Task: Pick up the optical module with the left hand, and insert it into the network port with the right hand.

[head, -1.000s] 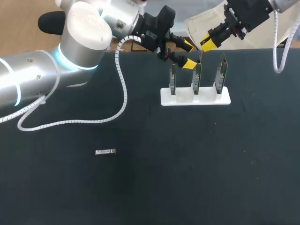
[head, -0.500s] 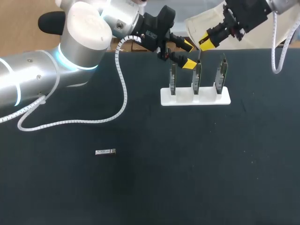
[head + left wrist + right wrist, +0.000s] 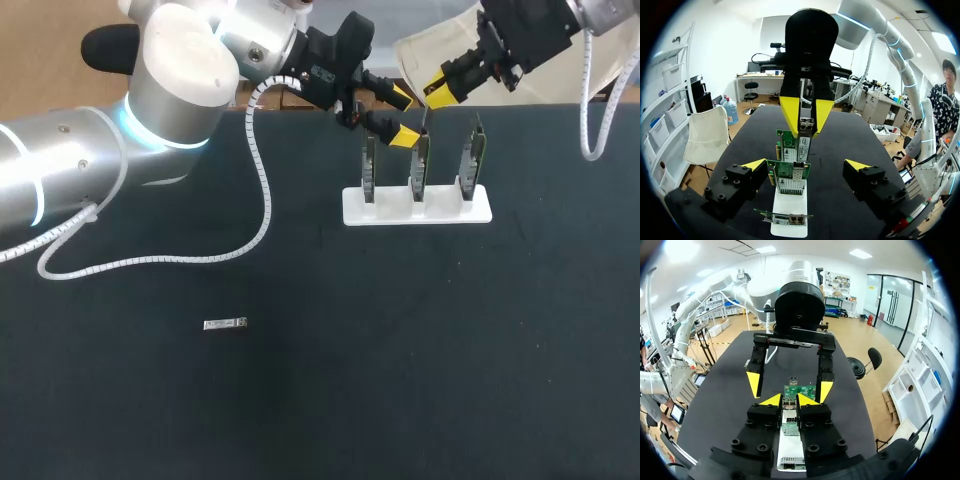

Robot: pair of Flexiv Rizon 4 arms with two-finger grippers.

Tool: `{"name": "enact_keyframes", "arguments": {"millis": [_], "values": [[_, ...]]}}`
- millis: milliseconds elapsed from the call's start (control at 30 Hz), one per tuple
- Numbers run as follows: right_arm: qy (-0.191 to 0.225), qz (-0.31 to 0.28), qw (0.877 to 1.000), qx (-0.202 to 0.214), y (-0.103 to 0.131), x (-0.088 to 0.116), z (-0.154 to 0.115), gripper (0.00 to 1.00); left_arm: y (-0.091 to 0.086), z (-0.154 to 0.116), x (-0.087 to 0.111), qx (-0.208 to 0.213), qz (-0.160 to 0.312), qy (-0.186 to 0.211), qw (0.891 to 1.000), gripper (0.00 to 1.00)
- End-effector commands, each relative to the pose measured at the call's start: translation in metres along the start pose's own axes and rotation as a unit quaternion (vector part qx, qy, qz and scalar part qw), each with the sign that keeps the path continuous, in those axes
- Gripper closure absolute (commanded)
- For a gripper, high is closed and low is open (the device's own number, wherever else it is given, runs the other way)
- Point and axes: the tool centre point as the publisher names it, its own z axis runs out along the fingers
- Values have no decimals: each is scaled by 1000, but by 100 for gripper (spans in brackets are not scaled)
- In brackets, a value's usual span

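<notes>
The right gripper (image 3: pixel 443 92) has its yellow tips almost together, and they pinch a small silver metal optical module (image 3: pixel 805 126) from two sides. The module hangs right at the top of the middle one of three green circuit cards (image 3: pixel 420 165); it is not clear whether it touches the card. The cards stand up in a row in a flat white plastic stand (image 3: pixel 400 212). The left gripper (image 3: pixel 402 118) is spread wide and holds nothing. In the left wrist view its two fingers sit on either side of the cards and do not touch them. Both grippers are close together over the stand, which rests on the black table (image 3: pixel 450 350). Well apart from the stand, a second small silver module (image 3: pixel 225 323) lies flat on the table.
</notes>
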Motion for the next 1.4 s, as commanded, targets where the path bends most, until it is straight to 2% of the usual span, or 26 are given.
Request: {"name": "enact_keyframes", "arguments": {"millis": [33,767,1400], "values": [[4,-2,1000,5,5,0,2,100,2,0,-1,2,0,2,1000,0],[21,-7,1000,-3,-1,5,5,100,2,0,-1,2,0,2,1000,0],[19,-6,1000,-3,-4,4,8,100,2,0,-1,2,0,2,1000,0]]}}
